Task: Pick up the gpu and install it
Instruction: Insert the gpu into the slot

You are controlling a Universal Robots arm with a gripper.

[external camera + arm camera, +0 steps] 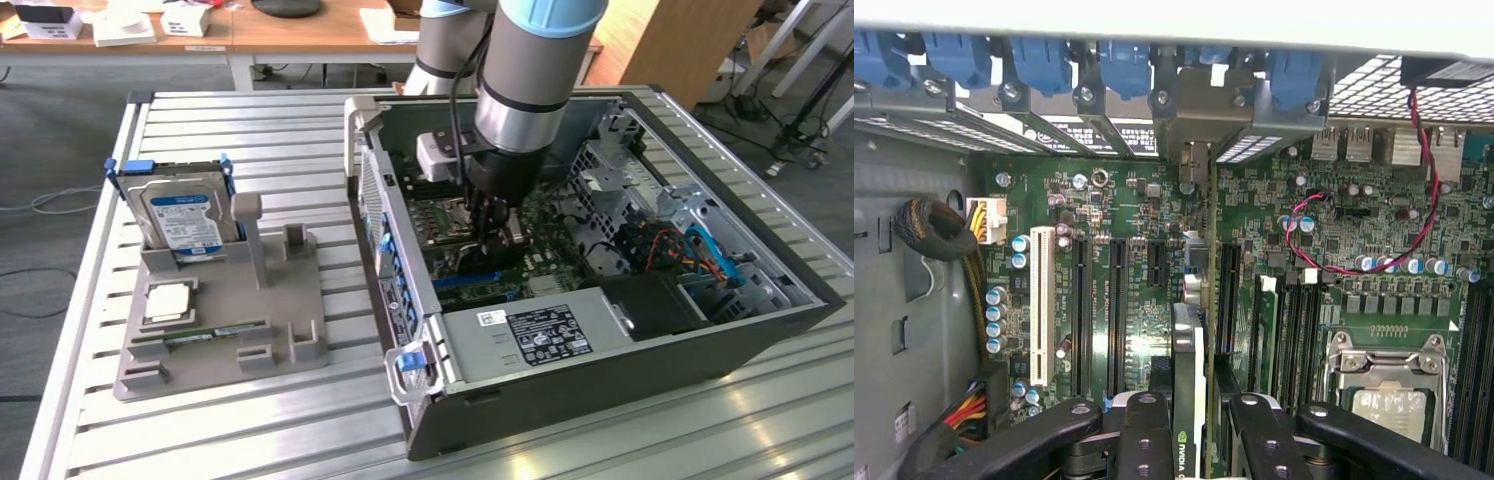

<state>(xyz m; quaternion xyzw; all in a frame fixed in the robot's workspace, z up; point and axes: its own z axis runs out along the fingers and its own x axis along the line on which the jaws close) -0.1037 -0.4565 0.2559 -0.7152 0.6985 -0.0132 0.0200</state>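
On the exterior view's left, a metal-slatted bench (240,120) carries a grey parts holder (267,300). In it we count one hard drive (184,215) standing upright with a blue-and-white label, one processor chip (167,300) lying flat, and one slim memory stick (214,331) lying near the front edge.

To the right lies one open computer case (641,350), with one labelled power supply (541,335) near its front. One robot arm reaches down into it, and its gripper (491,225) hangs low over the motherboard (1124,200).

In the wrist view, the gripper (1199,410) pinches the one gpu (1189,350) edge-on, with a black finger (1144,420) on either side. The card runs from the gripper to the case's rear wall, where its metal bracket sits among blue clips. Beside it on the board, we count one white slot (1041,300) and several black ones.

We judge the pick-up done and the install in hand. We cannot tell whether the card's edge has entered its slot. Seating it calls for the card upright and straight over the slot, with its bracket square to the rear opening.
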